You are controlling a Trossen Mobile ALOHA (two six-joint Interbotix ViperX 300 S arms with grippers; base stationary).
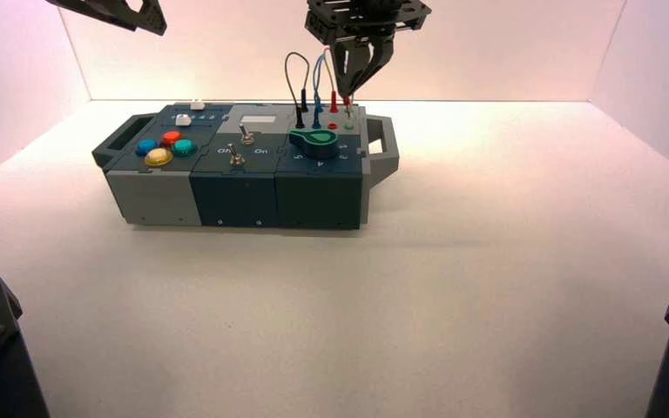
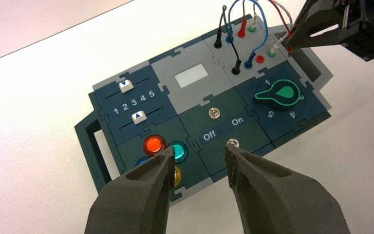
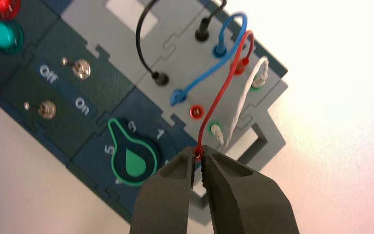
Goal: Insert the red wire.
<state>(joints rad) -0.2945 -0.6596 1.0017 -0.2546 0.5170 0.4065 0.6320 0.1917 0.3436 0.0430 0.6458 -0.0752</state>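
The red wire loops up from its far plug, which sits in the rear red socket on the box's grey socket panel. My right gripper is shut on the wire's other red plug and holds it just above the panel, close to the empty red socket. In the high view the right gripper hangs over the box's right rear corner. My left gripper is open and empty, raised off the box's left side; its arm shows at the top left of the high view.
The box stands towards the back of the table, left of centre, with handles at both ends. It bears a green knob, two toggle switches, coloured buttons and two sliders. Black, blue and white wires are plugged beside the red one.
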